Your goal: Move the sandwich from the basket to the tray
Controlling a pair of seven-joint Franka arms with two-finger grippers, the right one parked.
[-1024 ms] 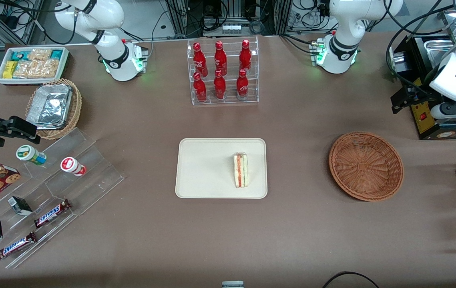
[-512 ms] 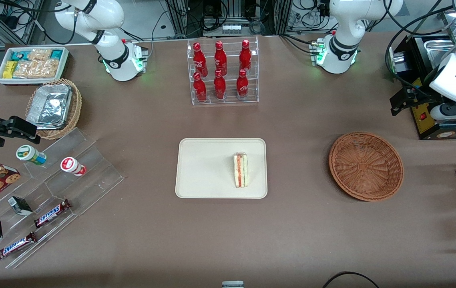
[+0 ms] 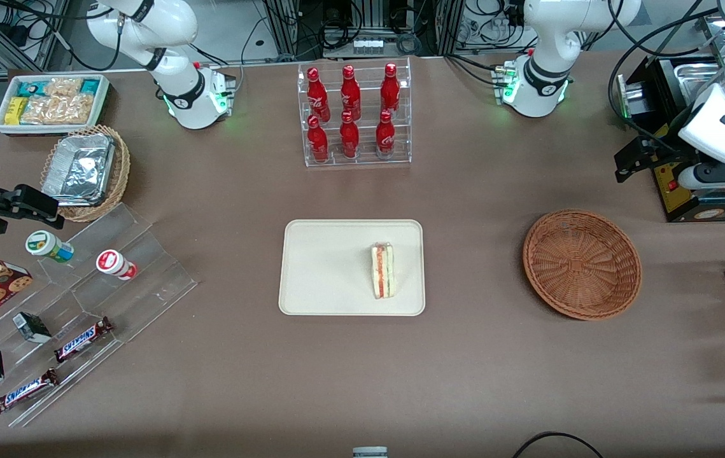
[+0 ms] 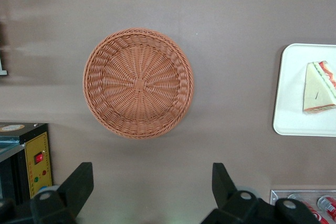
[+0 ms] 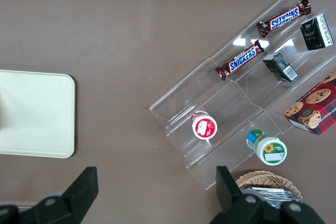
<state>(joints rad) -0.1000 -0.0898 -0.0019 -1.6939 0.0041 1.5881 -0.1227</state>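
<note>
1. Front view: the small triangular sandwich of pale white bread, with red, orange and green filling showing along one edge, lies on the flat cream-coloured rectangular tray, in the part of the tray toward the working arm's end of the table.
2. The round, shallow, reddish-brown woven wicker basket sits on the brown table, well apart from the tray and toward the working arm's end; nothing lies in it.
3. The left arm's black two-finger gripper hangs above the table, farther from the front camera than the basket and just beside a black box with a yellow panel.
4. Left wrist view: the gripper has its fingers spread wide with only bare table between them, gripping nothing. The basket shows whole and the sandwich rests on the tray.
5. A clear acrylic rack of red cola bottles stands farther from the front camera than the tray.
</note>
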